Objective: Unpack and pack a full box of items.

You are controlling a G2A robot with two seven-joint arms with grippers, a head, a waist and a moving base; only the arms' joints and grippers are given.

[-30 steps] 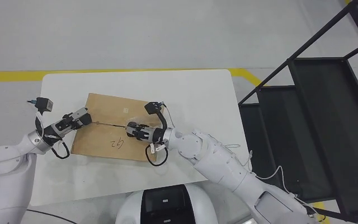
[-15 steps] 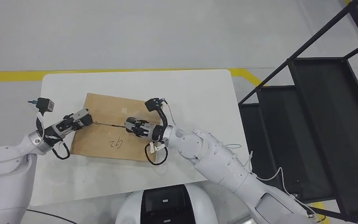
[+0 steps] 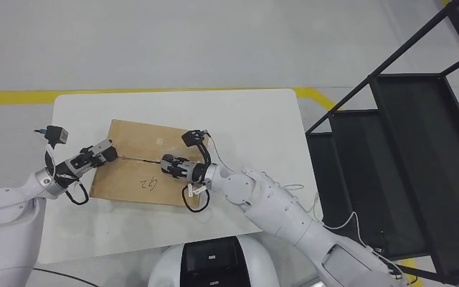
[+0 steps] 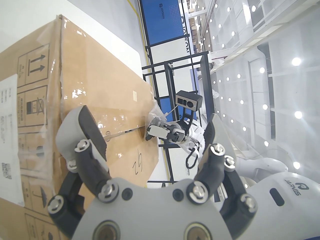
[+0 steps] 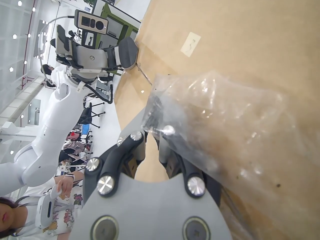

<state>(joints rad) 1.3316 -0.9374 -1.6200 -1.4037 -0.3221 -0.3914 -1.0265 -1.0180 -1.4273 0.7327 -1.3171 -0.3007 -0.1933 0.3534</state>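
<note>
White counter [image 3: 272, 115] carries a closed cardboard box [image 3: 143, 154], set toward its 9 o'clock side in the top view, flaps meeting in a seam that runs from 9 to 3 o'clock. Left claw [image 3: 109, 151] sits at the box's 9 o'clock edge by the seam's end, its fingers [image 4: 87, 123] spread wide apart with nothing between them. Right claw [image 3: 166, 164] rests over the seam near the middle of the lid, fingers drawn together on a crumpled wad of clear film [image 5: 212, 116].

Probably a warehouse: yellow floor line [image 3: 143, 92], metal rack [image 3: 387, 136].
</note>
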